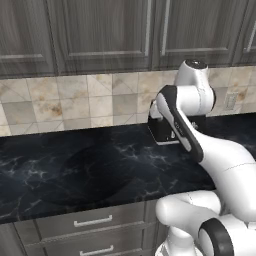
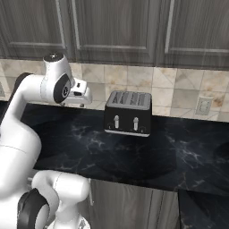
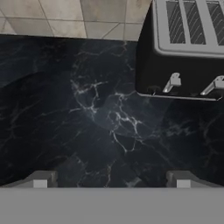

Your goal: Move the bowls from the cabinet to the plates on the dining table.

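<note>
The cabinet [image 1: 100,30] hangs above the tiled wall, dark wood-grain, with its panelled doors [image 2: 116,27] shut and long silver bar handles [image 2: 74,22]. The bowls are hidden from view. The plates and the dining table are out of view. My gripper [image 3: 111,179] is open over the black counter, its two fingertips [image 3: 41,179] far apart with nothing between them. It points down at bare marble just left of a toaster. In the right base view the hand [image 2: 81,93] sits at the end of the bent arm, above the counter and below the cabinet.
A black and silver toaster [image 2: 128,112] stands on the black marble counter [image 1: 75,165] against the tiles, partly behind my arm in the left base view. Grey drawers [image 1: 92,221] with short handles lie under the counter. A wall outlet [image 2: 203,106] is to the right.
</note>
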### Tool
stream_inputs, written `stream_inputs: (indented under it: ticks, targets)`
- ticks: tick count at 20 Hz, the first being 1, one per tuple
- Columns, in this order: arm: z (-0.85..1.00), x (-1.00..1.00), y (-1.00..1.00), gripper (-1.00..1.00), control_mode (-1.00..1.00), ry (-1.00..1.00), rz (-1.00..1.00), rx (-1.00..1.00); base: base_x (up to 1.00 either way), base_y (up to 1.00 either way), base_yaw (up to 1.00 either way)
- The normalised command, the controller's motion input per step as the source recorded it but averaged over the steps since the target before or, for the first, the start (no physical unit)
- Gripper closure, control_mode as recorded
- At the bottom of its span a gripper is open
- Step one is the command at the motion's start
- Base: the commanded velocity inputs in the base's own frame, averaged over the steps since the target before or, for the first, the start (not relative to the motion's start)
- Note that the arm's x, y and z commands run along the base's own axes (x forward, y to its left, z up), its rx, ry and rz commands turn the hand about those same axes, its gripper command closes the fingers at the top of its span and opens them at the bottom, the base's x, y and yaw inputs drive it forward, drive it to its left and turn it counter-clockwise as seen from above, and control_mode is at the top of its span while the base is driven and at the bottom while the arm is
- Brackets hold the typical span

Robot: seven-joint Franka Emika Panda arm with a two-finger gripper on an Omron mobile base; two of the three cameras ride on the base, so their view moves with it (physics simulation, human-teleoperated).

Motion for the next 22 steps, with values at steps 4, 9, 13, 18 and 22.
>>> stream_inputs:
  ticks: [4, 9, 13, 18, 22]
  targets:
    - [-0.02, 0.0, 0.29, -1.0, -1.0, 0.0, -0.01, 0.0, 0.0, 0.0, 0.0]
    - [0.04, -0.16, 0.12, -1.0, -1.0, -0.02, -0.05, 0.0, 0.0, 0.0, 0.0]
    - [0.13, -0.41, 0.0, -1.0, -1.0, -0.06, -0.06, 0.04, 0.0, 0.0, 0.0]
    - [0.25, -0.59, 0.0, -1.0, -1.0, -0.09, -0.09, 0.06, 0.0, 0.0, 0.0]
    - [0.59, -0.45, 0.0, -1.0, -1.0, -0.12, -0.04, 0.07, 0.0, 0.0, 0.0]
